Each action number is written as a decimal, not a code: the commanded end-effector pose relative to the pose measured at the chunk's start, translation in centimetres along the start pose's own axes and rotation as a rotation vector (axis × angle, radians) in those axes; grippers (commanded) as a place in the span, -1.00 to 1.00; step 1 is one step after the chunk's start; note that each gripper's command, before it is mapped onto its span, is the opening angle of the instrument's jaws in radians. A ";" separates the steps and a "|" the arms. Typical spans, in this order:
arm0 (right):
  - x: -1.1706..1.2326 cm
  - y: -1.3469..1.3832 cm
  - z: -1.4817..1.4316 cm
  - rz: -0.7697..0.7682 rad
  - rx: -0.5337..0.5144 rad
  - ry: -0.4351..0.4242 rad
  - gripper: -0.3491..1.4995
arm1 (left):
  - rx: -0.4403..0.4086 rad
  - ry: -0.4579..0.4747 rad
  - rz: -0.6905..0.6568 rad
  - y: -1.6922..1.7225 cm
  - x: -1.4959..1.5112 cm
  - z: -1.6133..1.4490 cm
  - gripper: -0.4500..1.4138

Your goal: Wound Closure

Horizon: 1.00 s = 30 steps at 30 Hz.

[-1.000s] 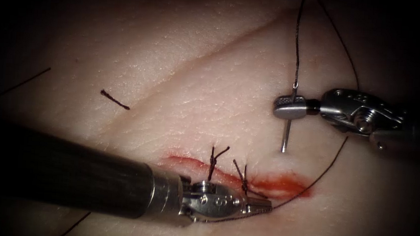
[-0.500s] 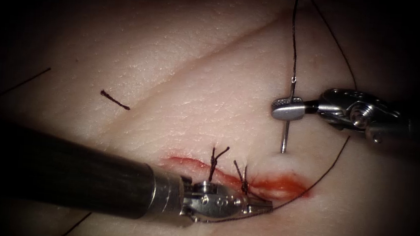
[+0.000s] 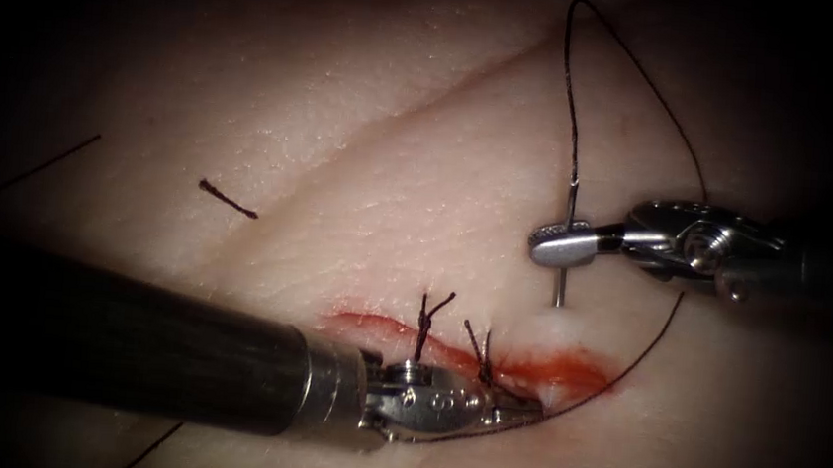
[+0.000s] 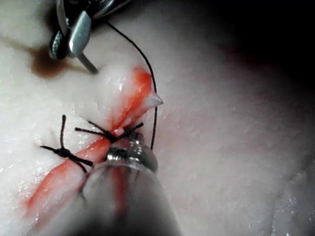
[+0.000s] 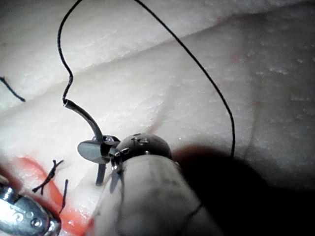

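Moved since a second ago: right tool (image 3: 563, 244) and needle (image 3: 564, 265) have come down toward the cut (image 3: 486, 354); the needle has entered the skin just above the cut's right end, its tip now tenting the skin on the cut's near side, and the thread loop above has swung left. Left tool unchanged.

Tissue (image 3: 343, 159): pale, creased above the cut.

Left tool (image 3: 512, 410): lies along the cut's near side, tip at the cut's right end, jaws closed, resting against the tissue edge there.

Right tool: above and right of the cut, jaws clamped on the needle in its rear part, near the thread end.

Cut: red fluid along it; two knotted stitches (image 3: 424, 324) left of the needle.

Thread (image 3: 667, 323): runs from the needle's tail up, round the right tool, down to the cut's right end.

Cut end (image 3: 228, 198): loose, well left of the cut.

Handling, as a judgement: turn along the needle's curve, hold the edge steady, keep thread clear of the tip.
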 end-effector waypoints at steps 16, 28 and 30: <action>-0.46 -0.19 0.25 0.053 0.039 -0.021 -1.00 | -0.004 -0.001 0.004 0.02 -0.02 0.03 -0.66; -0.10 -0.09 0.03 -0.125 0.000 0.136 0.45 | -0.004 -0.001 0.003 0.03 -0.01 0.02 -0.66; -0.04 -0.08 0.02 -0.167 -0.009 0.141 0.58 | -0.004 -0.001 0.003 0.03 -0.01 0.01 -0.66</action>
